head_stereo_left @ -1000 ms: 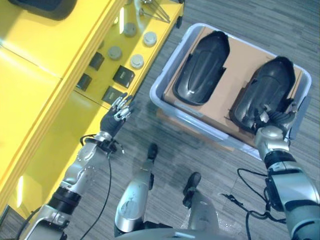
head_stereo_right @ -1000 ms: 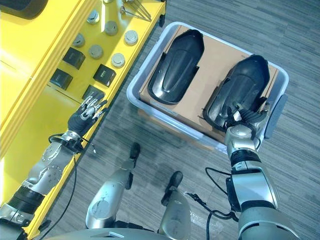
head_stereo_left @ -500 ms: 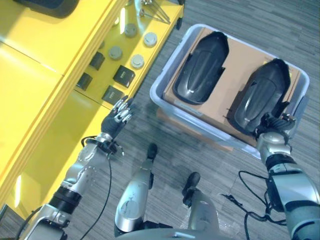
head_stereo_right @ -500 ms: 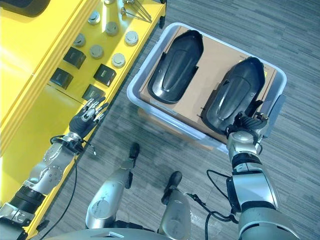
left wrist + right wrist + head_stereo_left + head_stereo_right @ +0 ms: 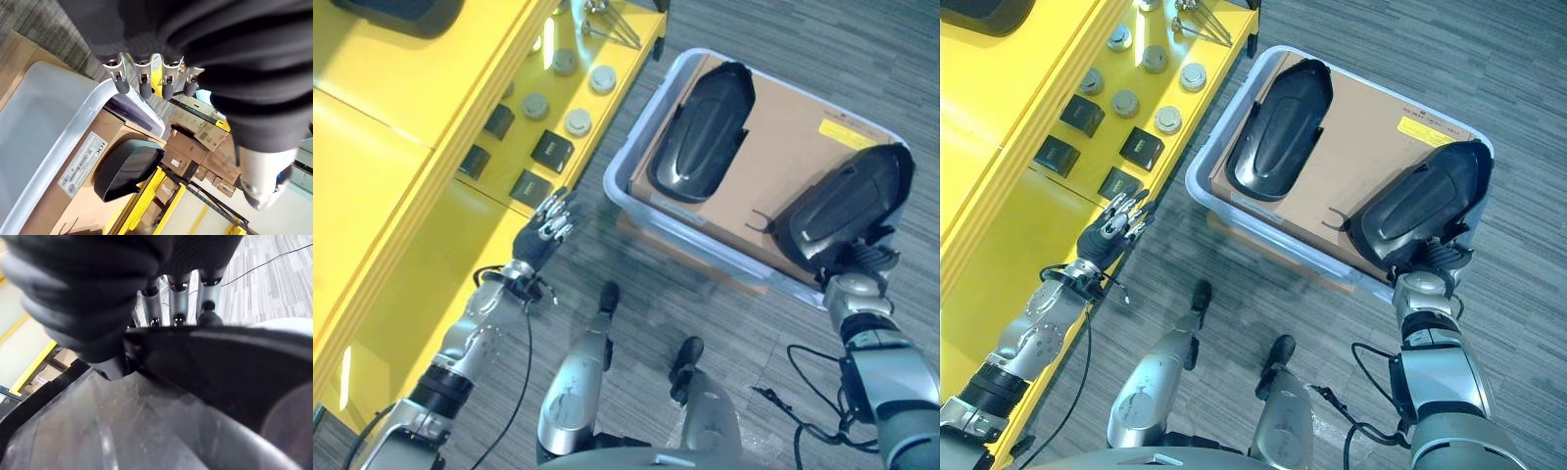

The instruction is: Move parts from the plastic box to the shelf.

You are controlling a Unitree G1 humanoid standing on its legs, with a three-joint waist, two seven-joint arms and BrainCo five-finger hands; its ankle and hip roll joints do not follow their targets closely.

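Observation:
A grey plastic box [image 5: 625, 157] stands on the floor with a cardboard box [image 5: 783, 127] inside. One black shell-shaped part [image 5: 700, 132] lies at its left end. A second black part [image 5: 847, 206] is tilted up over the box's right corner. My right hand [image 5: 862, 262] is shut on its near edge, and in the right wrist view the fingers [image 5: 178, 298] curl over the part's rim [image 5: 195, 406]. By the yellow shelf [image 5: 460, 98], my left hand [image 5: 540, 235] hangs open with straight fingers [image 5: 142, 78], holding nothing.
The shelf's lower level carries small black blocks [image 5: 553, 149], round silver discs [image 5: 578, 120] and thin metal rods [image 5: 612, 27]. A dark part [image 5: 401, 12] sits on the top level. Grey carpet floor lies between shelf and box.
My right hand has lifted the right black part and swung it toward the box's right corner, uncovering a yellow label on the cardboard. The left hand has stayed put.

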